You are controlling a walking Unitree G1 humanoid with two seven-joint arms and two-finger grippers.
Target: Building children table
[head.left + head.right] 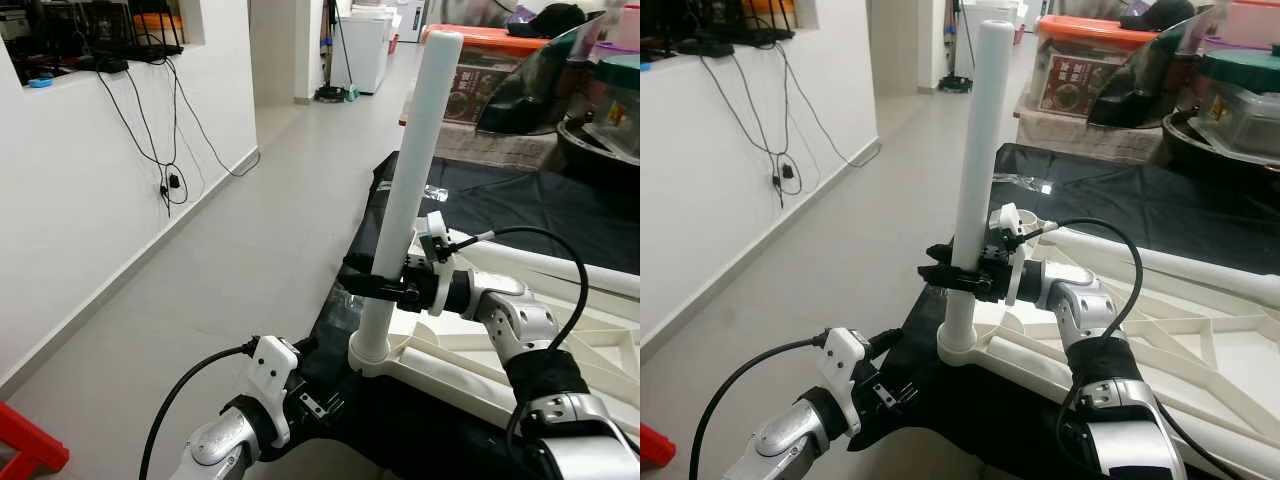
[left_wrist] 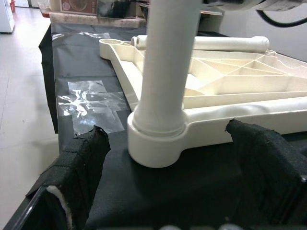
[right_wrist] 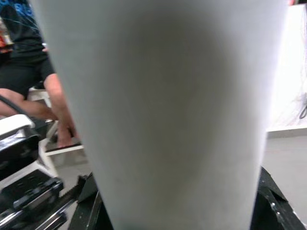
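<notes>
Two cables [image 1: 150,120] against wall [image 1: 90,200], meeting low down.

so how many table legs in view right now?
2. One white cylindrical plastic leg stands upright in the corner socket of the cream ribbed tabletop, gripped by the right hand. Another lies flat behind the tabletop. More may be hidden.

I see a low tabletop [image 1: 520,210] covered in black cloth. A cream ribbed table panel [image 2: 230,96] lies flat on it, with a loose cream leg [image 2: 216,44] lying beyond. Patches of clear tape [image 2: 91,103] stick to the cloth beside the panel's corner.
</notes>
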